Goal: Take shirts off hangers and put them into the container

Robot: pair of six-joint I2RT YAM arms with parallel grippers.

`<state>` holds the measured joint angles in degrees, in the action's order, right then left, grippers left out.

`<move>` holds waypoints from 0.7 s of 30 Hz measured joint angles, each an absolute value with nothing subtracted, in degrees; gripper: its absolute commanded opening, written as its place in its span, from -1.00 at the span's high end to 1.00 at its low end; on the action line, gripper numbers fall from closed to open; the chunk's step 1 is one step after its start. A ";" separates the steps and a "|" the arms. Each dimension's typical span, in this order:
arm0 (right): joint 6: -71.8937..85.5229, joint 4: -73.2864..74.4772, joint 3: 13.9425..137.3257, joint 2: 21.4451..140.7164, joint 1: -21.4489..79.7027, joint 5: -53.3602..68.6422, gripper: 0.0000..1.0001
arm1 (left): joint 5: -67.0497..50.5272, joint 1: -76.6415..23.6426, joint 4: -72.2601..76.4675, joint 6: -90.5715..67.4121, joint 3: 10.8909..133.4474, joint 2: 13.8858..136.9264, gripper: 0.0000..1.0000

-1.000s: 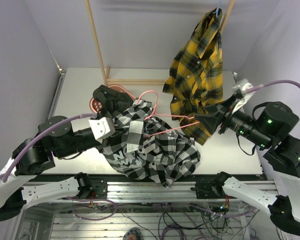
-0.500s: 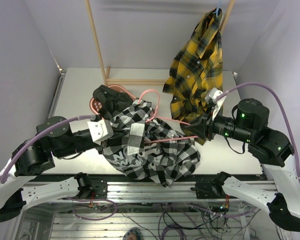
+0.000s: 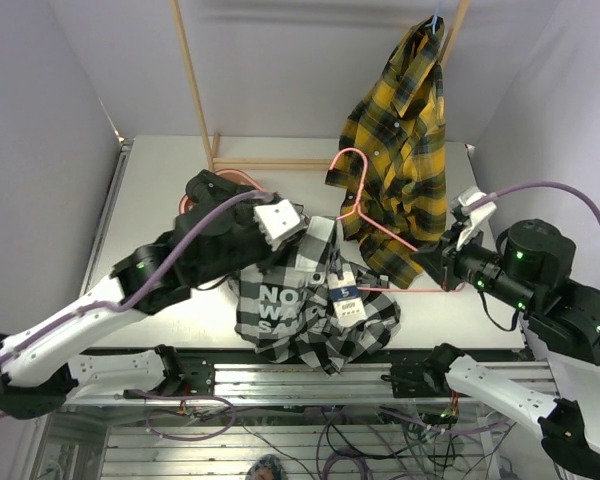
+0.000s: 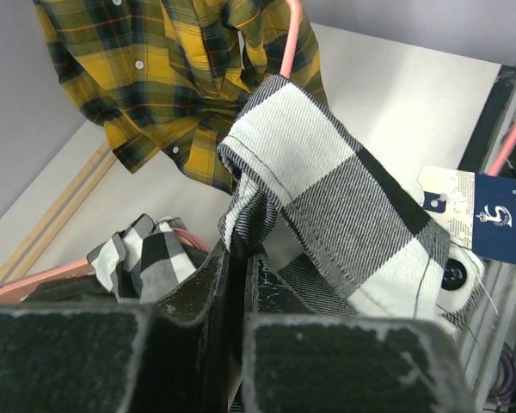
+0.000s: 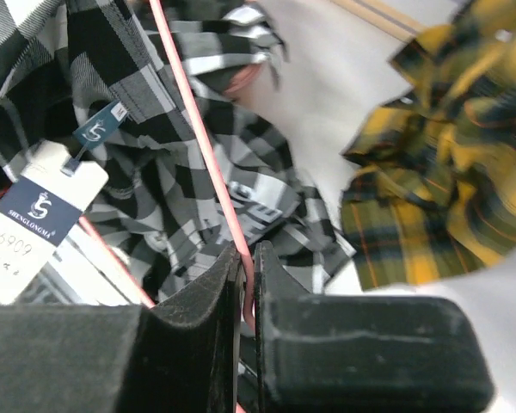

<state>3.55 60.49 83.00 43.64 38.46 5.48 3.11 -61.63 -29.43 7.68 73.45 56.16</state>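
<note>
Left tool (image 4: 241, 251): clamped on a fold of the black-and-white shirt (image 3: 300, 315), held up above the bench (image 3: 150, 170). Rest of that shirt heaped below it, toward the near edge, with a paper tag (image 3: 348, 298) dangling. Right tool (image 5: 245, 251): squeezed together on the wire of the pink hanger (image 3: 375, 215), hook beyond it and to its left. Yellow shirt (image 3: 400, 130) on the blue hanger (image 3: 436, 20), farther off beyond the right tool. Pink basket (image 4: 21, 282) beneath and behind the left tool, mostly hidden.

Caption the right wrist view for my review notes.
Right fingers shut on the pink hanger wire, black-and-white shirt behind, yellow plaid shirt at right.
</note>
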 measured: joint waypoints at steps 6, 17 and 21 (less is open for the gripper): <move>6.31 65.04 85.38 41.95 38.37 -6.50 1.00 | 5.39 -61.58 -27.79 6.76 79.46 67.72 0.47; 10.44 65.45 90.21 42.26 38.87 -6.72 1.00 | 13.32 -61.78 -24.84 2.74 79.33 65.01 -0.40; 10.98 65.54 91.98 42.39 38.96 -7.53 1.00 | 14.52 -61.78 -24.40 2.46 79.05 61.91 -0.32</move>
<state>10.98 65.54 91.98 42.39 38.96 -7.53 14.52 -61.78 -24.40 2.46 79.05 61.91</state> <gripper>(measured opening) 0.055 0.688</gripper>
